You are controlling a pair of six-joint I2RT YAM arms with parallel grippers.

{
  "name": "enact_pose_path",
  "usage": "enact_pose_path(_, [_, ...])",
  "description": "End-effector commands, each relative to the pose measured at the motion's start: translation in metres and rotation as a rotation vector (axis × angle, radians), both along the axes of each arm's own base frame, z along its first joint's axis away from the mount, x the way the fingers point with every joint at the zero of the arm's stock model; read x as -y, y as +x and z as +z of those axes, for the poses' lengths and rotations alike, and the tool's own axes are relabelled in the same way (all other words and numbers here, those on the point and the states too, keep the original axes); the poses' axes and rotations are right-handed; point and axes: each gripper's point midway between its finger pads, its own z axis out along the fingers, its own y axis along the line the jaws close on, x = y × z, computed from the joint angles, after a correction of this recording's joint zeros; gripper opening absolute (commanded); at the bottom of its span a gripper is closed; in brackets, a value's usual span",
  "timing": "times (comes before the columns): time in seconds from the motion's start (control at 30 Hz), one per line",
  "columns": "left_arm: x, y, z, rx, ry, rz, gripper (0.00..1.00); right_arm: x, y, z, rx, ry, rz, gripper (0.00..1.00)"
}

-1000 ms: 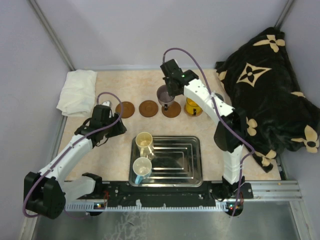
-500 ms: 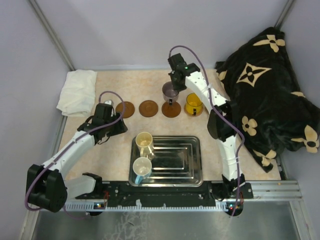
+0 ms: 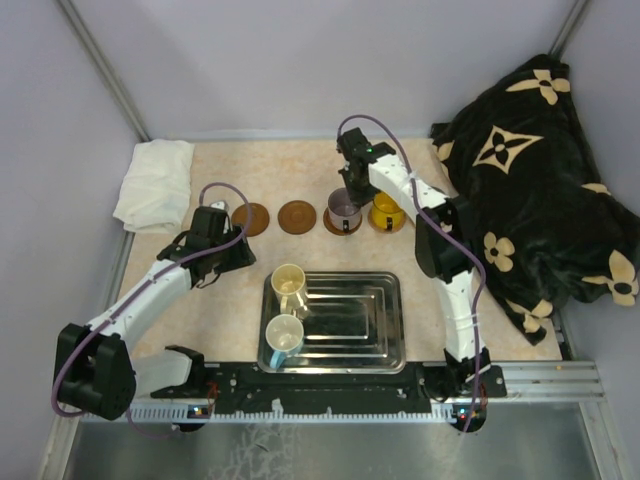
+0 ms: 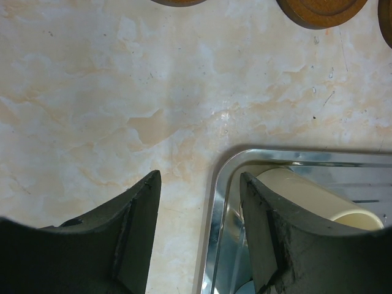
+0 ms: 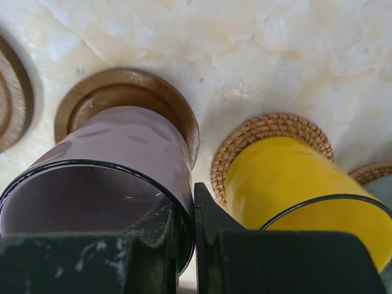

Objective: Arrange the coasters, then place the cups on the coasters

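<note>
Left pincer parted, right pincer tight.

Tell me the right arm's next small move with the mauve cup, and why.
Probably ease the cup into place, then open the right gripper and lift clear: its jaws pinch the mauve cup at the rim, and the cup is not yet squarely on the dark coaster, beside the yellow cup.

Cream cup cut off, woven coaster cropped at picture's edge
</note>
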Motion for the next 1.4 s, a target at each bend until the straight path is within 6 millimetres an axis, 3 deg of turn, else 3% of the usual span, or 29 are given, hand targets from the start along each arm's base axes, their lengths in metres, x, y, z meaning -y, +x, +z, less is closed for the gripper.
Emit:
enact_pose_path(0.0, [0.005, 0.011, 0.015, 0.052, -0.009, -0.009, 0.61, -0.009, 0.013, 0.049, 0.141, 0.084, 0.013, 0.0])
enact_pose_path(0.77, [0.003, 0.01, 0.011, 0.044, -0.004, -0.005, 0.61, -0.017, 0.019, 0.033, 0.126, 0.104, 0.02, 0.0])
enact_pose_path(0.93, [0.004, 0.011, 0.01, 0.042, -0.004, -0.007, 0.61, -0.014, 0.019, 0.029, 0.122, 0.083, 0.021, 0.14])
enact_pose_path(1.37, [0.005, 0.01, 0.005, 0.032, -0.006, -0.011, 0.61, -0.012, 0.021, 0.037, 0.147, 0.079, 0.012, 0.26])
